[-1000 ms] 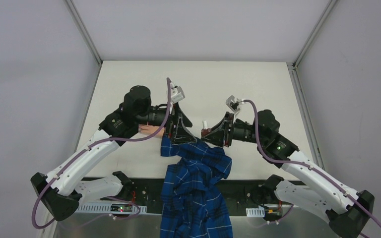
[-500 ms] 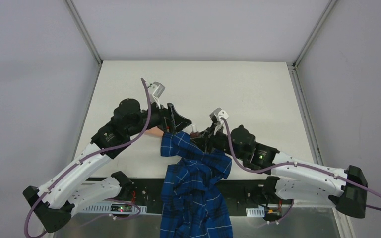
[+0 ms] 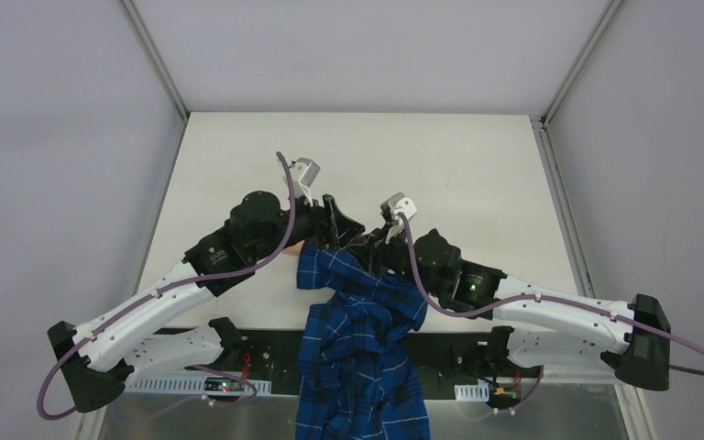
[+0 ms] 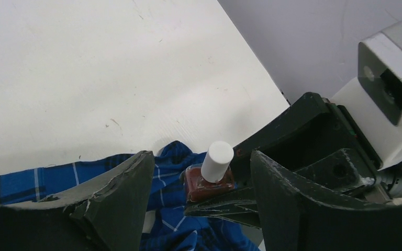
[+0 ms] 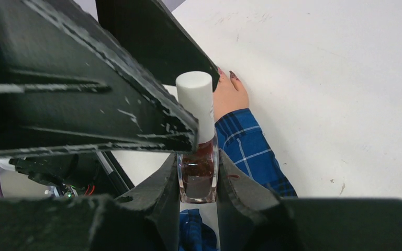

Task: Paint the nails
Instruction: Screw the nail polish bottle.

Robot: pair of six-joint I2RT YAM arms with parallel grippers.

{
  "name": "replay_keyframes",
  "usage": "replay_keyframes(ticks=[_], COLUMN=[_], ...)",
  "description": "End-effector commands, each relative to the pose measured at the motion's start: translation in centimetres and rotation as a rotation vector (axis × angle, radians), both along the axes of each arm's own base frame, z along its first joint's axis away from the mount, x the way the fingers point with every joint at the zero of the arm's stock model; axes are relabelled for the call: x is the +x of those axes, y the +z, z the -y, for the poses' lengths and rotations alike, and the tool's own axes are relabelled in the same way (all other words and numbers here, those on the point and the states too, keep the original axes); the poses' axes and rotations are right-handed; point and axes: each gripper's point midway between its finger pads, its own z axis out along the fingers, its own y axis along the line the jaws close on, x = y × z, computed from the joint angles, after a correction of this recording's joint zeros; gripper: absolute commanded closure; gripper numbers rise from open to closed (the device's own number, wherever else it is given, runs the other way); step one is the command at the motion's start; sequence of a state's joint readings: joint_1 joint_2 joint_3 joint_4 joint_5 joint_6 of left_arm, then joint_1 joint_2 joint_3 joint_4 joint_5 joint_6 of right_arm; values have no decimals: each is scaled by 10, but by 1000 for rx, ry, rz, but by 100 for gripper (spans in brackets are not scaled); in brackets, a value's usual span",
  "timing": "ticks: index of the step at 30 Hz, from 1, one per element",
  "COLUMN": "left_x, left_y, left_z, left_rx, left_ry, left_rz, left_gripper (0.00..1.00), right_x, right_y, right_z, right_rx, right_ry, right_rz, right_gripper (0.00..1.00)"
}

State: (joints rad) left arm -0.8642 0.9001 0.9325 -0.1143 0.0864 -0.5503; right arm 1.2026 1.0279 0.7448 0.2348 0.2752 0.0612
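My right claw clenches the polish bottle. My left claw straddles its cap, released, so it's not yet uncapped. The nails, dark already, lie just beyond the left claw.

1. Top view: the light is bright, even and diffuse. The white table is well exposed with no glare, and the arms cast only faint, soft shadows at mid-frame.
2. Left wrist view: the table is bright and sharp in the upper left. The left gripper's fingers along the bottom are dark and slightly soft.
3. Right wrist view: the black band along the bottom edge is blurred and nearly featureless. The polish bottle at centre is sharp, and its white cap is brightly lit.
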Motion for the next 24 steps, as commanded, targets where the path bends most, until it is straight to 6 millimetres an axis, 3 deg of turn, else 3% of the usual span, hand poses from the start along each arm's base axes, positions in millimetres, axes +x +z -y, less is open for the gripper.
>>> replay_keyframes(ticks=[1, 14, 17, 20, 24], left_x=[8, 10, 9, 7, 2], left_y=[10, 8, 7, 5, -2], left_z=[5, 13, 17, 20, 26], left_rx=[-3, 63, 78, 93, 110], left_ry=[37, 50, 44, 35, 7], left_rz=[52, 104, 114, 122, 117], left_gripper=[34, 52, 60, 76, 91], right_x=[6, 8, 8, 9, 11], right_y=[30, 23, 23, 22, 21], right_z=[-3, -3, -3, -2, -1], right_rx=[55, 14, 13, 6, 2], right_ry=[-33, -47, -49, -59, -79], right_rz=[38, 27, 26, 20, 1], right_gripper=[100, 100, 100, 100, 100])
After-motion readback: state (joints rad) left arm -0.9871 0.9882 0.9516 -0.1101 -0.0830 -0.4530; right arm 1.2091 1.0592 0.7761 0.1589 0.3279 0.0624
